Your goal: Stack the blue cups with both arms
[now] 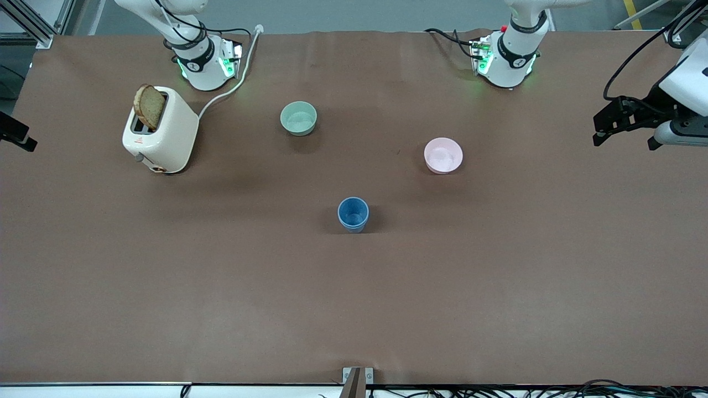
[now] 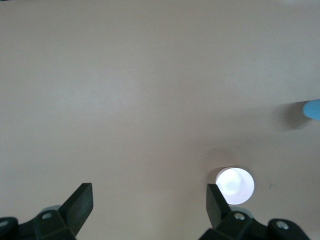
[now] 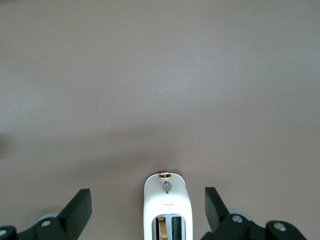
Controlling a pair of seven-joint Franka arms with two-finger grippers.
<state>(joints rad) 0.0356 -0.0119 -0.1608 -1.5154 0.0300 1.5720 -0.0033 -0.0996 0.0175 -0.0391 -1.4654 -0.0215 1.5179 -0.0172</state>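
You have one blue cup [image 1: 353, 214] showing near the middle of the table [image 1: 498, 287], upright with its mouth up; it may well be two cups nested, but from above you cannot tell them apart. In the left wrist view only a sliver of the blue cup [image 2: 313, 109] shows at the frame's edge.

The left gripper [image 1: 619, 124] hangs in the air at the left arm's end of the table, high over the open table there. Its fingers are spread wide with nothing between them, as the left wrist view confirms: the left gripper [image 2: 149, 200] looks down on bare table with the pink bowl [image 2: 234, 185] below one fingertip.

The right gripper [image 1: 16, 134] is barely in the front view, at the right arm's end of the table. In the right wrist view the right gripper [image 3: 148, 202] is equally wide open and holds nothing; it sits above the toaster [image 3: 168, 207].

The toaster [image 1: 160, 130] stands toward the base-side corner at the right arm's end, a slice of bread [image 1: 149, 106] sticking up from it. The pale green bowl [image 1: 298, 118] and the pink bowl [image 1: 443, 155] both lie closer to the bases' edge than the cup.
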